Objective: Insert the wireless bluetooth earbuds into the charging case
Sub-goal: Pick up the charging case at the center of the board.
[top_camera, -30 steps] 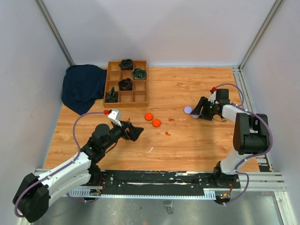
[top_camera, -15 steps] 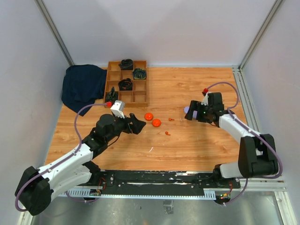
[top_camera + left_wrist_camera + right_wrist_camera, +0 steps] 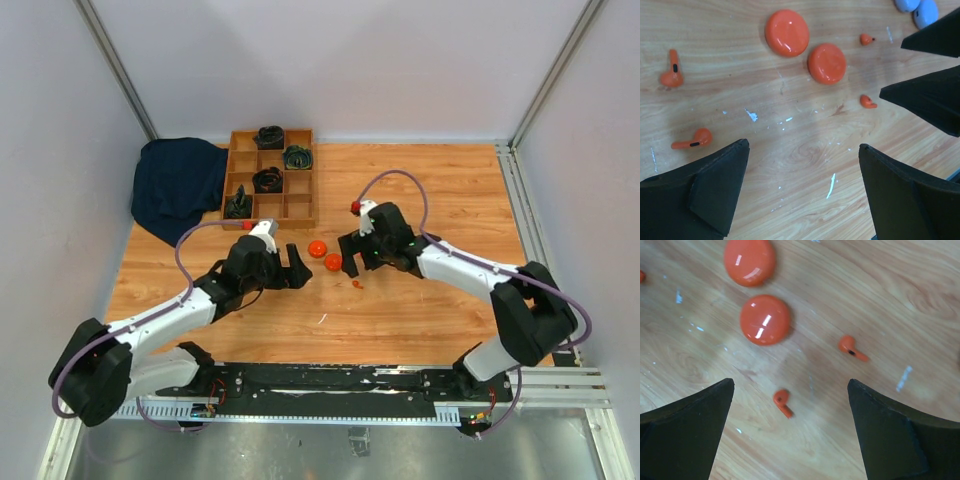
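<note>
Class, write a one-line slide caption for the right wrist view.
Open right gripper hovering over two orange earbuds beside two orange discs on the wooden table.

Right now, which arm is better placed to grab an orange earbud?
Probably right. The right gripper is open with an orange earbud between its fingers; the open left gripper frames only bare wood.

Small orange-red earbuds [image 3: 673, 72] with short stems lie scattered, loose, on the wooden table [image 3: 805, 150].
</note>
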Action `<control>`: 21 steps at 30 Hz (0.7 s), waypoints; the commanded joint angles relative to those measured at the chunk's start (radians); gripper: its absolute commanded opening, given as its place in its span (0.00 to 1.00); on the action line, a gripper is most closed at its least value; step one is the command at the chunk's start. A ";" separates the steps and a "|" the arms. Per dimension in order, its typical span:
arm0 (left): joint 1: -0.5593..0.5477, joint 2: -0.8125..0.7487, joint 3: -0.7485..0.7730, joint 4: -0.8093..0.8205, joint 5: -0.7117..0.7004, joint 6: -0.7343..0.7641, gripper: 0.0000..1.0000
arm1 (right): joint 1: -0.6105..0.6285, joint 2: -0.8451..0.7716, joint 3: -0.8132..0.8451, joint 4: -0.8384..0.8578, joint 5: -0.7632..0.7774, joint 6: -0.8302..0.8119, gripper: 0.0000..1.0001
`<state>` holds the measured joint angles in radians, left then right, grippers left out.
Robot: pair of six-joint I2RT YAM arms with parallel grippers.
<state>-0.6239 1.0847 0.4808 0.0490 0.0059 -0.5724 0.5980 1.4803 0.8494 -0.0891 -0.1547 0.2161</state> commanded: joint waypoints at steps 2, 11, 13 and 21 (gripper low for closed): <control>0.020 0.062 0.029 0.024 0.045 -0.016 0.97 | 0.100 0.106 0.109 0.036 0.080 -0.111 0.95; 0.090 0.006 -0.018 0.067 0.078 -0.039 0.98 | 0.160 0.260 0.195 0.060 0.097 -0.192 0.83; 0.101 -0.010 -0.026 0.064 0.083 -0.040 0.98 | 0.162 0.284 0.201 0.073 0.093 -0.198 0.80; 0.128 -0.077 -0.082 0.115 0.144 -0.047 0.95 | 0.174 0.353 0.212 0.095 0.070 -0.227 0.72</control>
<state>-0.5144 1.0409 0.4351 0.1009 0.0933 -0.6090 0.7532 1.8088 1.0382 -0.0227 -0.0822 0.0200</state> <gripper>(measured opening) 0.959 0.734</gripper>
